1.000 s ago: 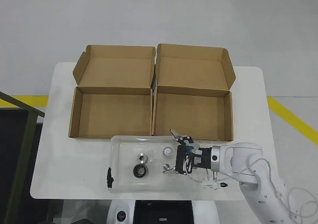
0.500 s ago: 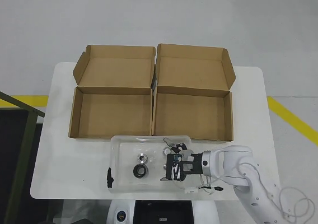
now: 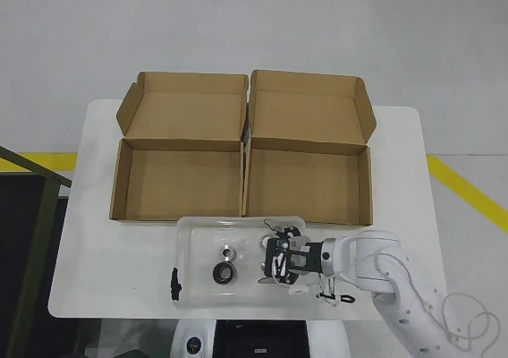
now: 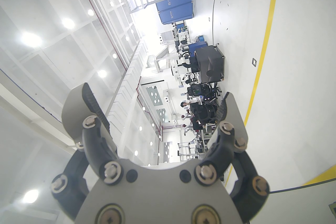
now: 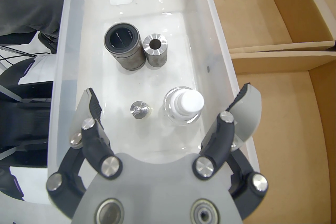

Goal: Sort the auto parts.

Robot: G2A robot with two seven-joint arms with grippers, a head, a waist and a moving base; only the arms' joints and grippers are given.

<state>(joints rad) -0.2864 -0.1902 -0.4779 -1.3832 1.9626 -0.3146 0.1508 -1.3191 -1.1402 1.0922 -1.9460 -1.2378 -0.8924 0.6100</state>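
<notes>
1. Hovering low over the near end of a clear plastic bin [image 3: 196, 237], the right gripper [image 5: 168, 92] points along the bin's length. Its two fingers are spread wide with nothing between them.
2. Four auto parts stand upright on the bin floor. Closest to the fingers are a small clear bottle [image 5: 185, 104] with a white cap and, just beside it, a small steel stud [image 5: 139, 109]. Both sit within the span of the open jaws, the bottle nearer the finger on the cardboard side.
3. Farther along the bin, a black linear bearing [image 5: 123, 46] and a steel bushing [image 5: 155, 49] stand side by side, touching or nearly so, well apart from the fingers.
4. The wide opening and low position suggest the arm is lining up a pick from above. Whether it means the bottle or the stud cannot be told, since both are bracketed alike.
5. Two open cardboard boxes [image 3: 178, 183] lie side by side on the white table [image 3: 93, 268] just beyond the bin, their lids folded back. They are probably set there as the sorting destinations. With all four parts in the bin, the sorting looks not yet begun.
6. The left gripper [image 4: 157, 93] faces out into the workshop rather than at the table. Its fingers are apart and hold nothing, and it seems to be parked out of the working arm's way.
</notes>
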